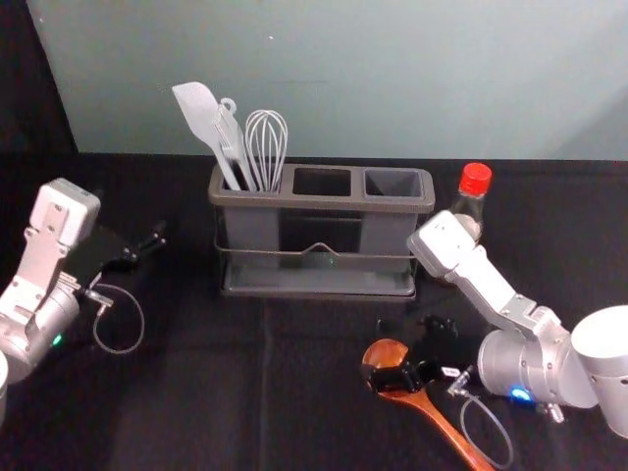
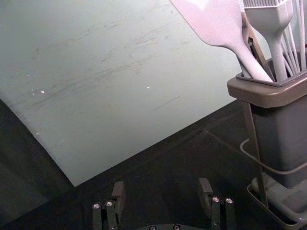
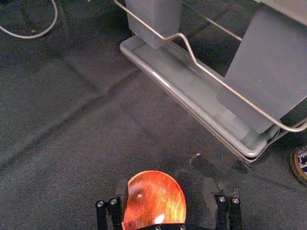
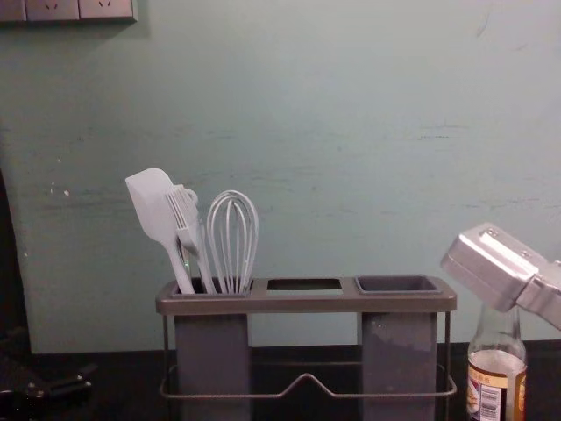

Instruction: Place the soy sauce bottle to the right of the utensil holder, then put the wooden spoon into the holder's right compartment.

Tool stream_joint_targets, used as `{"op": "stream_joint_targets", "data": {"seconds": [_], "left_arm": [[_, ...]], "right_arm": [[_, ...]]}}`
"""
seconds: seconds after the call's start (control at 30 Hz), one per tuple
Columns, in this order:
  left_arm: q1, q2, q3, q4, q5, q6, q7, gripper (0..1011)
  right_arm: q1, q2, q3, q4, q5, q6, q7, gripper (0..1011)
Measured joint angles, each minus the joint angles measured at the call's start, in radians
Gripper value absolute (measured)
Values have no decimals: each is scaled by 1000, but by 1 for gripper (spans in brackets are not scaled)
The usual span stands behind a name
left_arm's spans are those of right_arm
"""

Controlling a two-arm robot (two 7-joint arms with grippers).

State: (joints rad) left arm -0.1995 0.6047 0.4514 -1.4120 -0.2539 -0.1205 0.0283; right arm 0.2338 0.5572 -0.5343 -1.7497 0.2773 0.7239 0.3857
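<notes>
1. The wooden spoon (image 1: 430,410), glossy and orange-brown with a round bowl, is seen lying in front of the utensil holder (image 1: 321,201), towards its right end.
2. The soy sauce bottle (image 1: 471,204), red-capped, clear-necked and yellow-labelled, is stood upright just right of the holder.
3. The right gripper (image 1: 383,351) is placed before the holder, jaws apart around the spoon's bowl.
4. The left gripper (image 1: 152,243) is held left of the holder, jaws parted.

The black bench (image 1: 186,392) bears the holder (image 1: 324,203), the bottle (image 1: 471,204) just right of it, and the spoon (image 1: 442,420) in front.
</notes>
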Motion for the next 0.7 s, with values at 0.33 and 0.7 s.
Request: {"op": "stream_joint_targets", "data": {"seconds": [0.33,0.7], "left_arm": [[0,0,0,0,0,0,0,1005],[0,0,0,0,0,0,0,1005]], "right_arm": [[-12,-9,2,1,-26,-5,17,1003],[-26,-11,18,-11,-49,-22,33,1003]]}}
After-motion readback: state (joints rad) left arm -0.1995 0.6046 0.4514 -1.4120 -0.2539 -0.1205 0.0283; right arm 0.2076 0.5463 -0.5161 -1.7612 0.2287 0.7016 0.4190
